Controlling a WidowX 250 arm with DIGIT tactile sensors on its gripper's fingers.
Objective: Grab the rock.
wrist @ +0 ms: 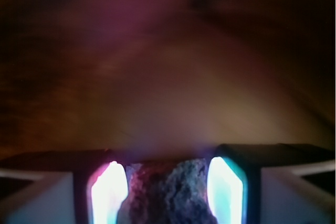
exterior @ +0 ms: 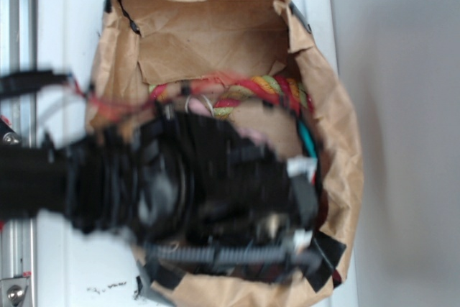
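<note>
In the wrist view the rock (wrist: 170, 195), a dark, rough-textured lump, fills the gap between the two glowing finger pads (wrist: 109, 195). My gripper (wrist: 167, 184) is shut on it, with both pads pressing against its sides. Beyond the fingers only blurred brown paper shows. From the exterior camera the black arm reaches in from the left, and the gripper (exterior: 298, 203) is down inside the brown paper bag (exterior: 215, 34). The arm is blurred and hides the rock there.
The bag's crumpled walls rise around the gripper, held with black tape patches (exterior: 327, 253). A red, yellow and green rope (exterior: 251, 88) lies across the bag behind the arm. The bag sits on a white surface (exterior: 72, 19) with a metal rail (exterior: 14, 41) at left.
</note>
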